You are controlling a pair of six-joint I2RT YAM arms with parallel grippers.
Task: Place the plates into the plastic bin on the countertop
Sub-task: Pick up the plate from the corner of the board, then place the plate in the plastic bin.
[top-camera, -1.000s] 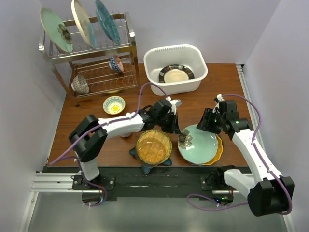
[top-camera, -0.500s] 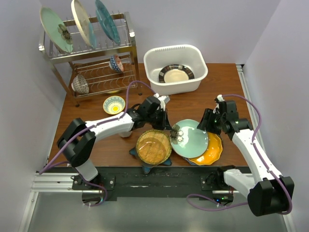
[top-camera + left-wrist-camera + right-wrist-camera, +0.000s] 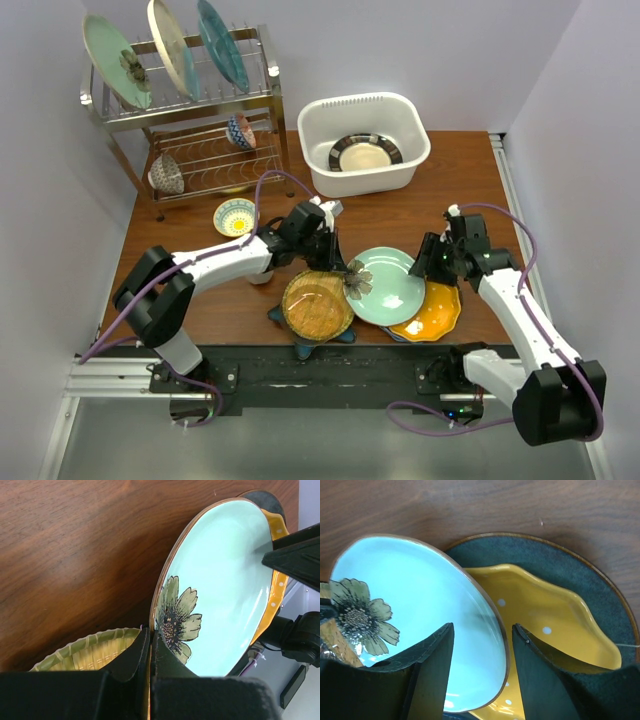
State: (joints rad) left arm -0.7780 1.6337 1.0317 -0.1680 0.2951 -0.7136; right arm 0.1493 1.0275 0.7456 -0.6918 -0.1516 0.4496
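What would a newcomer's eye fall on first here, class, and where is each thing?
A mint-green ceramic plate with a painted flower tilts up at front centre, pinched at its flowered rim by the left gripper. The right gripper stands open astride its opposite rim, above an orange dotted plate lying on a dark teal plate. At the back, a white plastic bin holds a black-striped plate.

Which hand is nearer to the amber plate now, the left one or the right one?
Left. The left hand, shut on the rim of the mint plate, sits right at the edge of the amber plate. The right hand stands open across the mint plate, on its far side.
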